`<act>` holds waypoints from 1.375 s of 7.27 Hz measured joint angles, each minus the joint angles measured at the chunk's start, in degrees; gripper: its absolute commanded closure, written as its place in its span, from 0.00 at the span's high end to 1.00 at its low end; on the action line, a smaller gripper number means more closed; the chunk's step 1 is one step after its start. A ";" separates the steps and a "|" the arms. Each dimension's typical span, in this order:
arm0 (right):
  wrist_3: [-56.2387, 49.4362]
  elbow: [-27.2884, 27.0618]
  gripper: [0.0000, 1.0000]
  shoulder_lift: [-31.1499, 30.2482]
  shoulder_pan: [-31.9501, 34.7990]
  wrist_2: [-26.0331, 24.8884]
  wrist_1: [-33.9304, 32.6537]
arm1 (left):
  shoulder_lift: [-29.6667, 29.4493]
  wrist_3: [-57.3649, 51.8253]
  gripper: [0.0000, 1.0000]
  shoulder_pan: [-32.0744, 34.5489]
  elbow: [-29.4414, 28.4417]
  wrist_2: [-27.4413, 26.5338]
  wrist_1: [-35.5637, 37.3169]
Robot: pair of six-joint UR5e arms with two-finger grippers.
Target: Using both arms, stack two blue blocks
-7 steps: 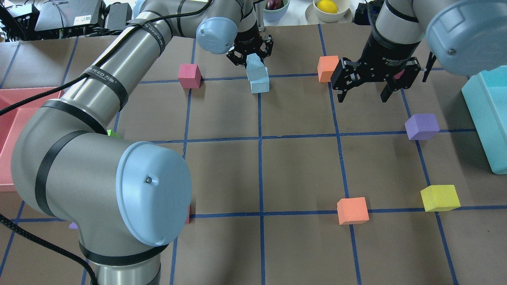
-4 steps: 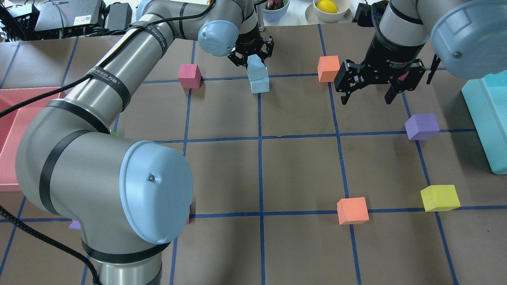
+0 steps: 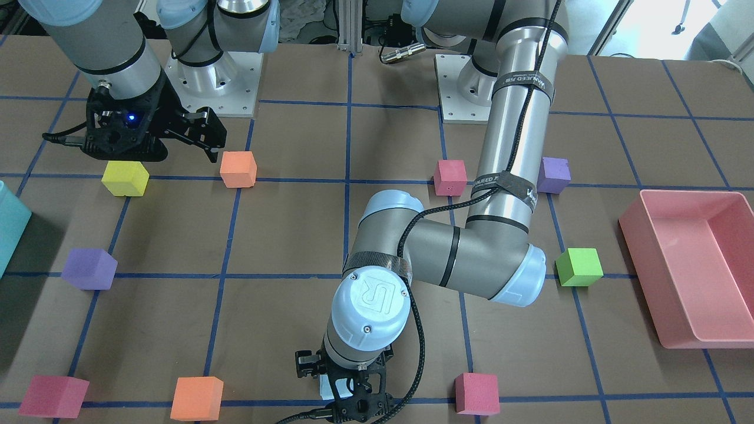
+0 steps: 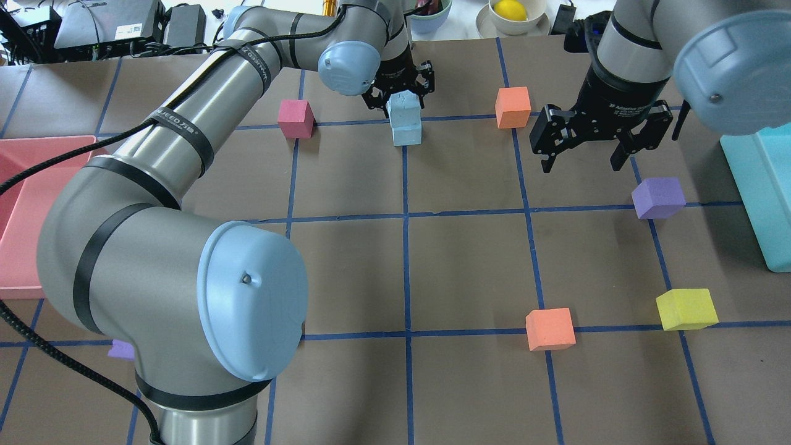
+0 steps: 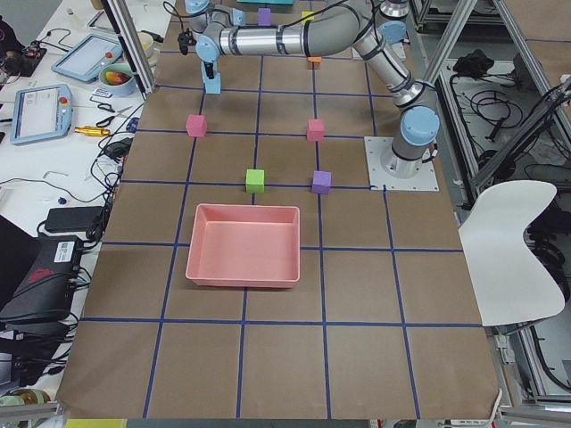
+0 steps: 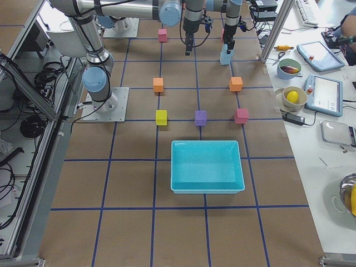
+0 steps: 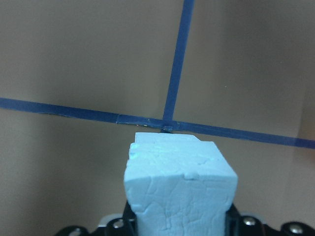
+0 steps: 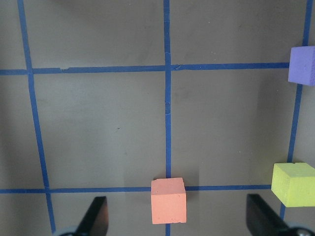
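The left claw (image 4: pixel 401 99) is opening around the upper blue block (image 4: pixel 405 110). It held the block near the top, which left the underside free to seat on the lower blue block (image 4: pixel 406 133). That lower block rests on the worktop (image 4: pixel 346 272) at the far side, by a crossing of blue tape lines. The two blocks appear to touch, with the upper one slightly offset and turned against the lower. The wrist view hides the joint, so I cannot tell whether it sits flat. The grip is likely opening to leave the block on the lower one. The right claw (image 4: pixel 582 164) hangs open and empty off to the right, above the worktop beside an orange block (image 4: pixel 513 107). It is well apart from the stack, probably so as not to knock it.
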State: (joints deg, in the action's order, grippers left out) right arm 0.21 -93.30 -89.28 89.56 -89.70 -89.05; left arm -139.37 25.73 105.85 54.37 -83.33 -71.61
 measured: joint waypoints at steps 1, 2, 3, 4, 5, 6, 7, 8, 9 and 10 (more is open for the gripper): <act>0.00 -0.19 1.00 -0.13 0.00 -0.03 -0.01 | 0.09 -0.14 1.00 0.09 0.00 0.01 -0.01; 0.01 -0.34 1.00 -0.16 -0.06 -0.03 -0.07 | 0.45 -0.42 1.00 0.11 -0.09 0.03 -0.06; -0.01 -0.42 1.00 -0.18 -0.14 -0.04 -0.10 | 1.39 -0.75 1.00 0.02 -0.24 0.07 -0.40; -0.02 -0.45 1.00 -0.19 -0.22 -0.04 -0.09 | 3.08 -2.23 1.00 -0.47 -0.23 0.28 -2.18; -0.03 -0.47 1.00 -0.32 -0.24 -0.04 -0.08 | 5.41 -5.03 1.00 -1.65 0.02 0.74 -5.76; -0.05 -0.48 1.00 -0.51 -0.26 -0.02 -0.10 | 8.82 -9.70 1.00 -3.54 0.81 1.04 -11.12; 0.02 -0.48 1.00 -0.65 -0.26 0.02 -0.16 | 12.93 -15.21 0.98 -5.10 2.80 0.42 -15.51; 0.25 -0.47 1.00 -0.69 -0.27 0.04 -0.27 | 17.72 -19.96 0.98 -6.20 6.76 -1.23 -17.83; 0.33 -0.43 1.00 -0.74 -0.26 0.05 -0.42 | 23.21 -23.91 0.98 -6.96 12.93 -3.06 -18.55; 0.32 -0.38 1.00 -0.78 -0.22 0.07 -0.58 | 29.07 -26.45 0.98 -7.60 19.72 -4.00 -18.52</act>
State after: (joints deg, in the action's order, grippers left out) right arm 0.52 -93.68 -90.05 89.34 -89.63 -89.62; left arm -110.30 -0.71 98.26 74.09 -87.33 -90.14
